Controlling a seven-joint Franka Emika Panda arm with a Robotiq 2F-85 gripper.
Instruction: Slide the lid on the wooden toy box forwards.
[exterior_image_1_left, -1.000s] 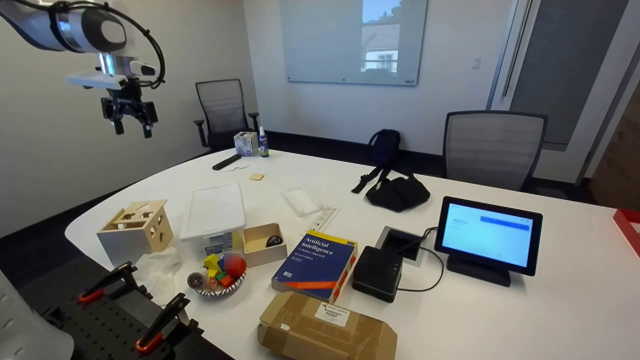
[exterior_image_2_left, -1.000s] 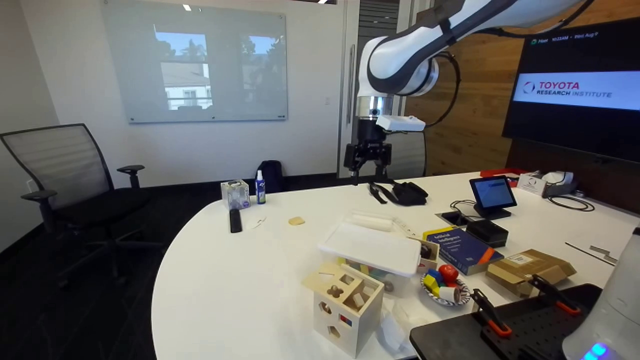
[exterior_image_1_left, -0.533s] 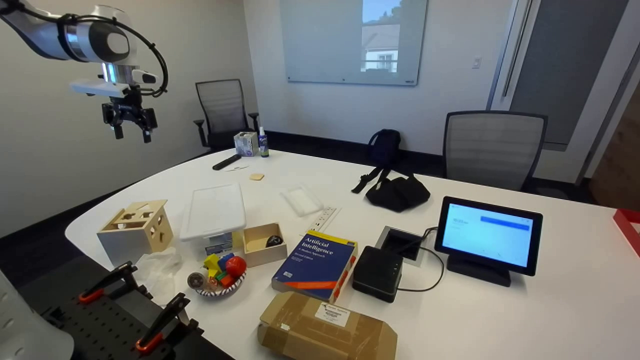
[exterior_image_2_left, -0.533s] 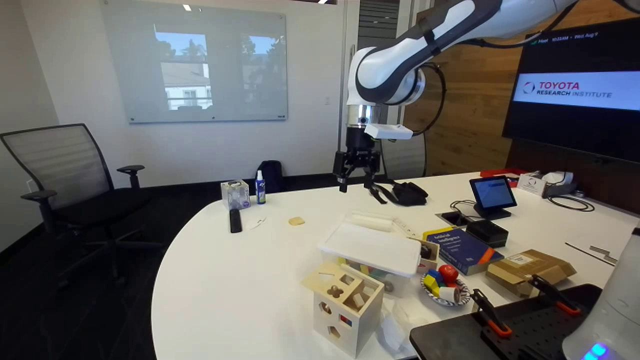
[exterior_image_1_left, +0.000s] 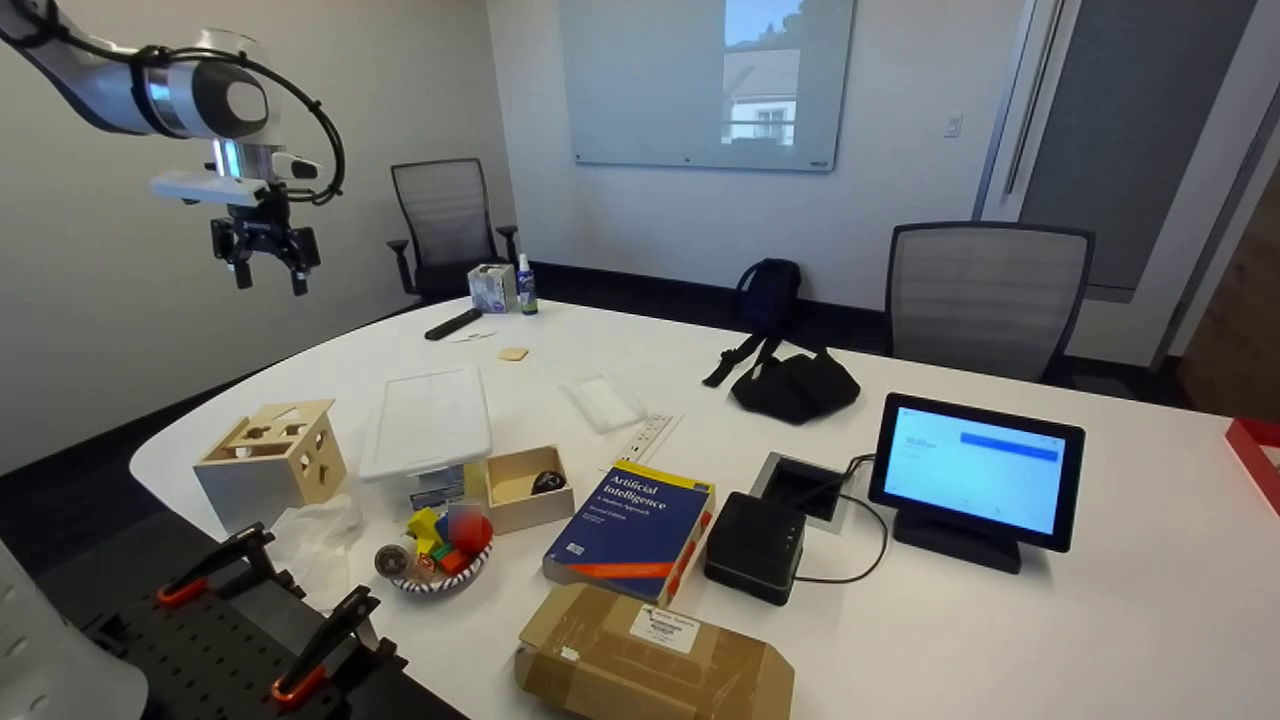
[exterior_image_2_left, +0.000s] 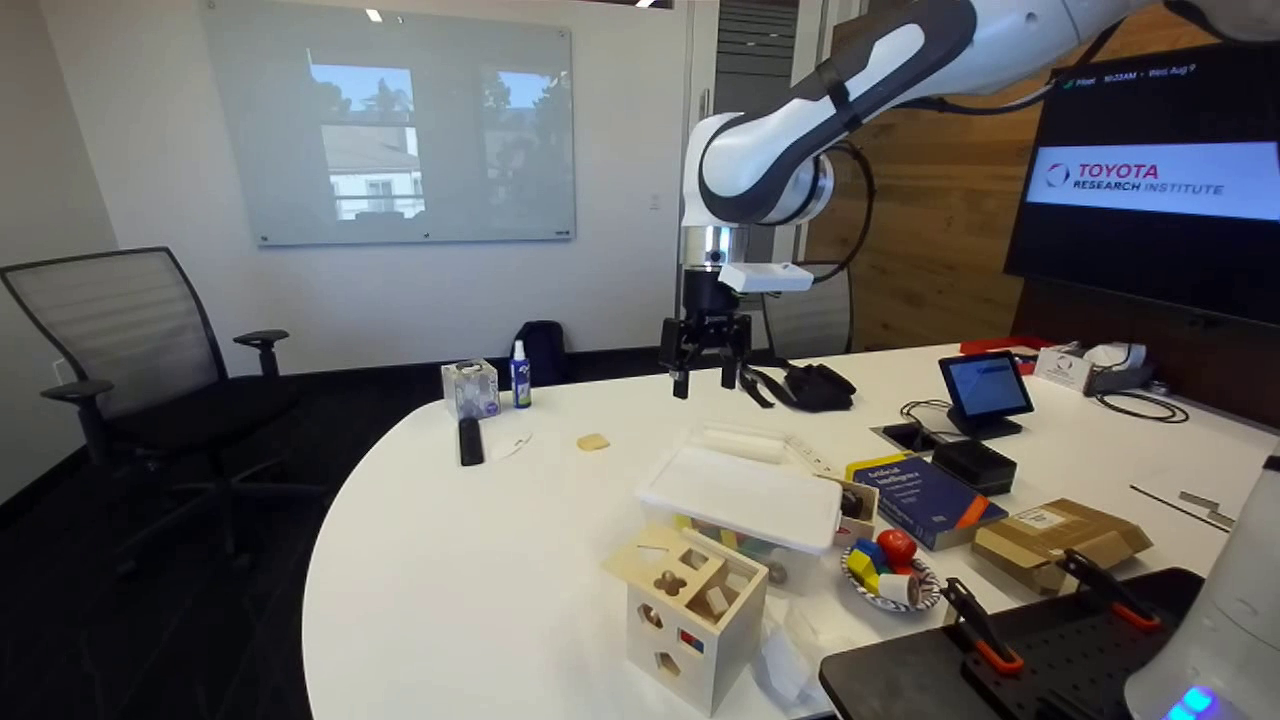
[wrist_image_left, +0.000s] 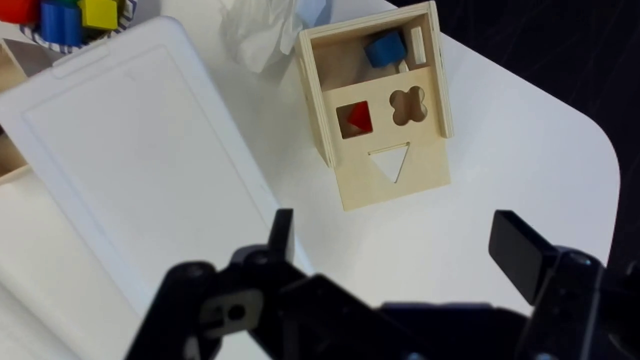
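Your pincer (exterior_image_2_left: 705, 384) hangs spread wide above the worktop (exterior_image_2_left: 470, 590), well apart from the wooden toy box (exterior_image_2_left: 735, 640), which in an exterior view stands at the near left of the plastic container (exterior_image_2_left: 745, 490). In the wrist view you have the lid (wrist_image_left: 381, 131) covering part of the box top, its triangle-hole end overhanging one edge, a blue block (wrist_image_left: 386, 50) showing inside at the uncovered end; in an exterior view you find that overhang at the box's far left.
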